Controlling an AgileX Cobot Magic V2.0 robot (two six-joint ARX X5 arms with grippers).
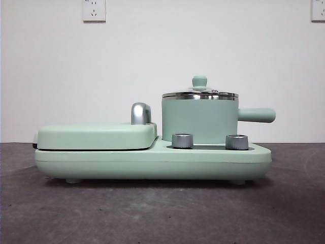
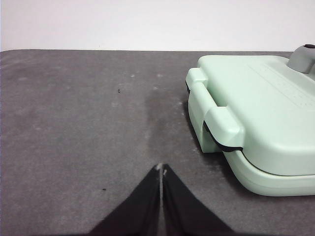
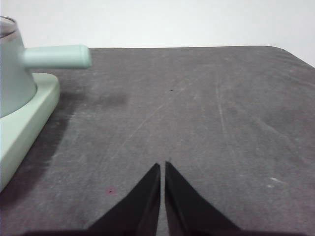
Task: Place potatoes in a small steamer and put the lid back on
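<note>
Front view low, level, close on the steamer (image 1: 199,121); wrist views looking down-forward over the table (image 2: 74,123), sharing the appliance base (image 3: 24,118).

The small steamer (image 1: 199,121) is mint green with a steel rim; its lid (image 1: 199,93) carries a mint-green knob. The griddle (image 1: 96,136) matches, with a chrome handle (image 1: 140,113). The surface (image 1: 152,213) is mottled dark grey, the wall (image 1: 152,61) white.

Light: bright, even, from above.
Shadows: soft on the surface (image 1: 152,213).
Glare: on the lid (image 1: 200,94) rim.
Focus: slightly soft everywhere.
</note>
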